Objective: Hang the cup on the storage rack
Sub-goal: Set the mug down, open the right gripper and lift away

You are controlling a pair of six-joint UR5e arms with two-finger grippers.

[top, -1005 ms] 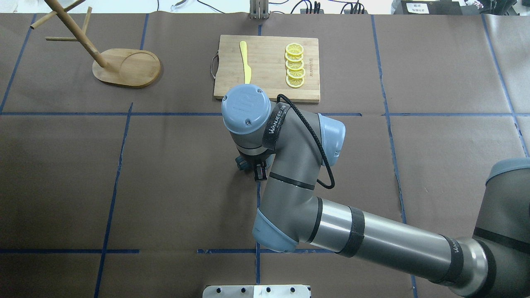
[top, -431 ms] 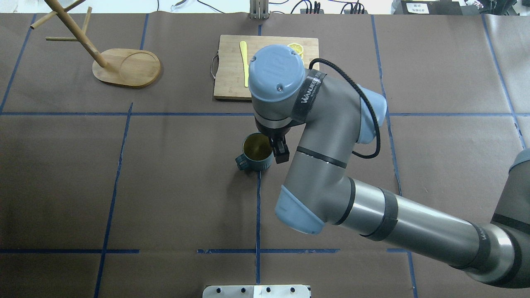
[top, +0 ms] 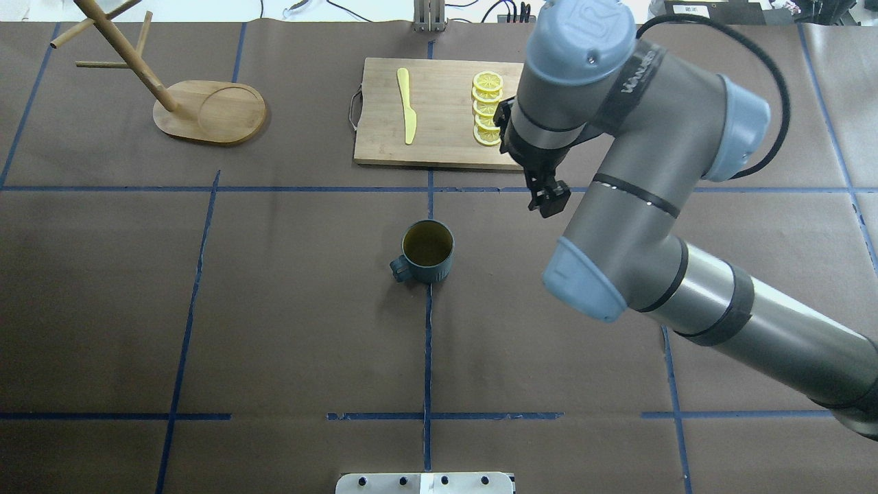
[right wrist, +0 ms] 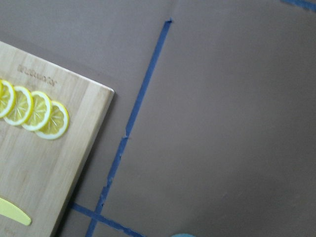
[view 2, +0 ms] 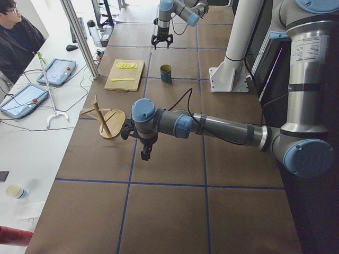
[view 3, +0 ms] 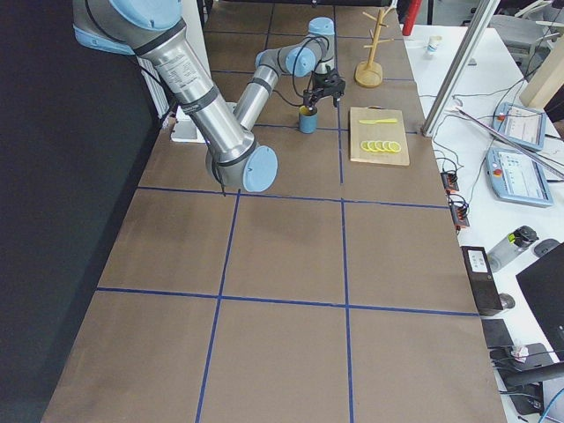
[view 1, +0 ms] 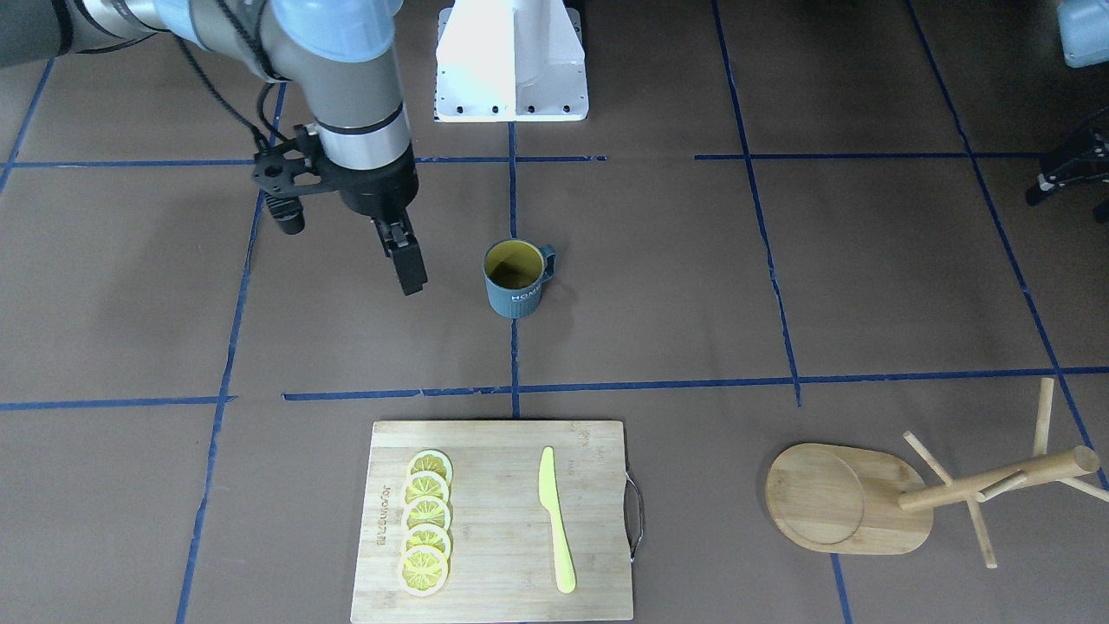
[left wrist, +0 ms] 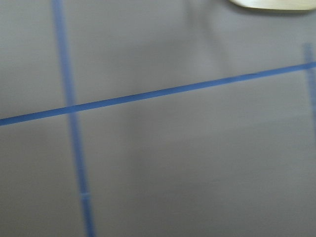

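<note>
Cup [top: 426, 252] upright on table [top: 274, 309], my right pincer [top: 548, 201] well aside, fingers spread, empty. Storage rack [top: 219, 113] far off, bare. Grasp, carry, hanging all remain

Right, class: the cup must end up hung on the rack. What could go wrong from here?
1. The right pincer hangs apart from the upright cup, whose handle faces away from it; a grip on the ribbed wall could slip.
2. The storage rack has thin angled pegs and the handle loop is small; a miss could tip the rack.
3. The left pincer hovers near the rack, so the arms might clash there.
</note>
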